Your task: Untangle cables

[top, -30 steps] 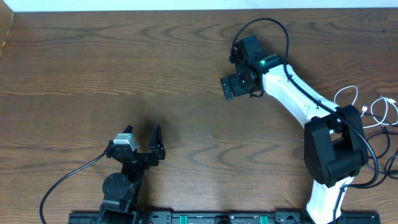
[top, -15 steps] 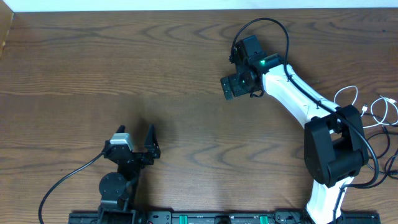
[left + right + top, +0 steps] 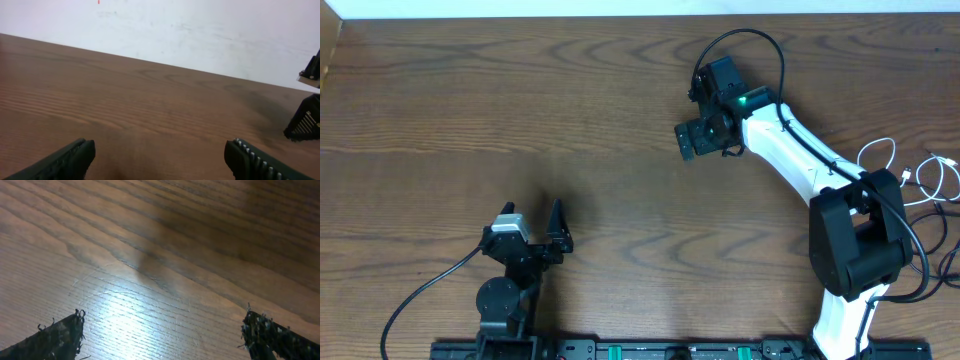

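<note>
Along the right edge of the table (image 3: 470, 110) lie the cables (image 3: 932, 180); left gripper (image 3: 160, 150) and right gripper (image 3: 162, 325) gape empty.

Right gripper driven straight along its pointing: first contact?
The table. The open right gripper angles down at bare wood; its wrist view shows nothing in between. Distance to the surface is unclear.
</note>
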Controlling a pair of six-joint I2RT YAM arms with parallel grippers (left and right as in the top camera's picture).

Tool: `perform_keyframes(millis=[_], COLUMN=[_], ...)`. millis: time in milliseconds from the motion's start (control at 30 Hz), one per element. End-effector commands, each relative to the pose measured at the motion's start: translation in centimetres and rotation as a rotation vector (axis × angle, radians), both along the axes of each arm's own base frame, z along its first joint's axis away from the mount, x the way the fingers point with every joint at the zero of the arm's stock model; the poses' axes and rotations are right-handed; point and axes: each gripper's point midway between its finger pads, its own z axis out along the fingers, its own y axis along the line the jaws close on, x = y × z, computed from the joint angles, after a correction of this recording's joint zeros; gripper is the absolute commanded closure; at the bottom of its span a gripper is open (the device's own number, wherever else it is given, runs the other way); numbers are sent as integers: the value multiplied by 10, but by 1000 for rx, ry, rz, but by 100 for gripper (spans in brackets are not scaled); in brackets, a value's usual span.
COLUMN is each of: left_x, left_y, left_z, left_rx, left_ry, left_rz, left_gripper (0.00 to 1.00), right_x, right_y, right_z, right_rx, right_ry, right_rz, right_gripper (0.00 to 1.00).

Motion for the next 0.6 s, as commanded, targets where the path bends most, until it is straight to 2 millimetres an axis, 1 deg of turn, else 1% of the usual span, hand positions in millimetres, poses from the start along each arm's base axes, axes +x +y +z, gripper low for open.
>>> perform_keyframes(millis=[0, 67, 267, 567], left_x=[-2, -3, -5, -7], left_y=[-10, -19, -32, -41], left_z=[-14, -13, -12, -12], left_rx=[40, 47, 43, 68], left_ry=[36, 30, 25, 23], left_rz=[-67, -119, -184, -215], left_gripper=[13, 13, 13, 13], right_x=[5, 5, 5, 5], right_y=[2, 2, 2, 2], right_z=[21, 21, 21, 21], right_rx=[11, 11, 11, 11], right_ry=[-50, -50, -50, -50], right_rz=[6, 6, 6, 6], right_gripper=[1, 1, 1, 1])
